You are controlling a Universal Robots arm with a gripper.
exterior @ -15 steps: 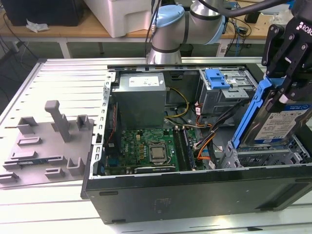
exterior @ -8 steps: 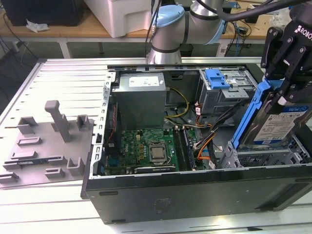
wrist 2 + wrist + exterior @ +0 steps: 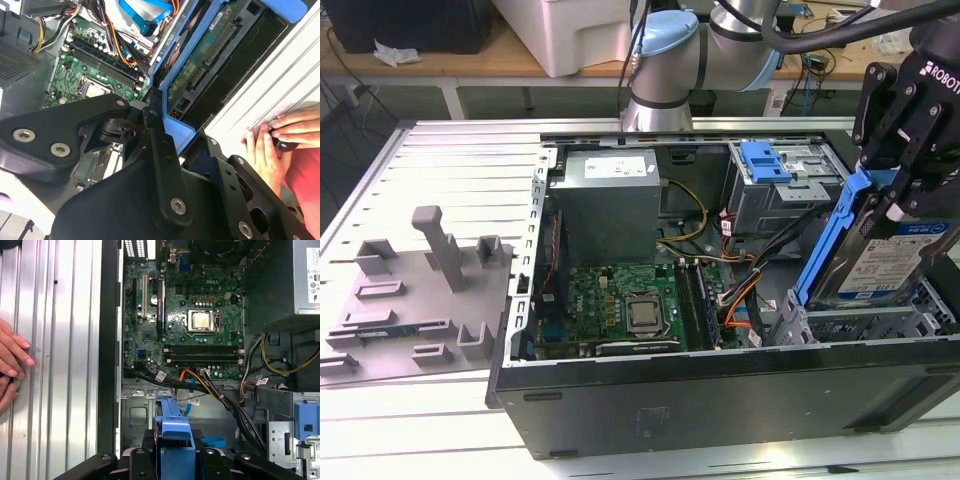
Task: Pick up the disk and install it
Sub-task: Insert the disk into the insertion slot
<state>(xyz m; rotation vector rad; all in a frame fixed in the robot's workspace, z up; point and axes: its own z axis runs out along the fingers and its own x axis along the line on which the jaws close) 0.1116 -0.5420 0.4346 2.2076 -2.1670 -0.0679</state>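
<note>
Looming closest in both wrist views, the gripper (image 3: 177, 131) is pinching the disk (image 3: 205, 55) by one end of its blue plastic frame (image 3: 175, 432), with the jaws pressing together on that edge.

In the exterior view the gripper (image 3: 898, 195) is working at about three o'clock. The disk (image 3: 905, 262) is hanging steeply tilted beneath it, label facing the camera, over the grey drive bay (image 3: 860, 322) at that end of the open computer case (image 3: 720, 400). Whether the lower edge is touching the bay is not something I can tell.

From the disk, the drive cage (image 3: 770, 175) with its blue latch is sitting at roughly eleven o'clock. The motherboard (image 3: 620, 300) is lying at about nine o'clock, with orange cables (image 3: 740, 295) running between them.

A person's hand (image 3: 267, 150) is resting on the ribbed table (image 3: 450, 170) just beside the case.

Judging by its metal body, the disk is probably behaving as a dense, rigid load, heavy for its size and sensitive to knocks. Its bare faces are likely slippery, and the second wrist view is showing an exposed circuit board and connector (image 3: 220, 37) on one face, so that side is best left untouched. The frame's edges are offering the safest hold, though the plastic may be flexing a little under the clamp.
</note>
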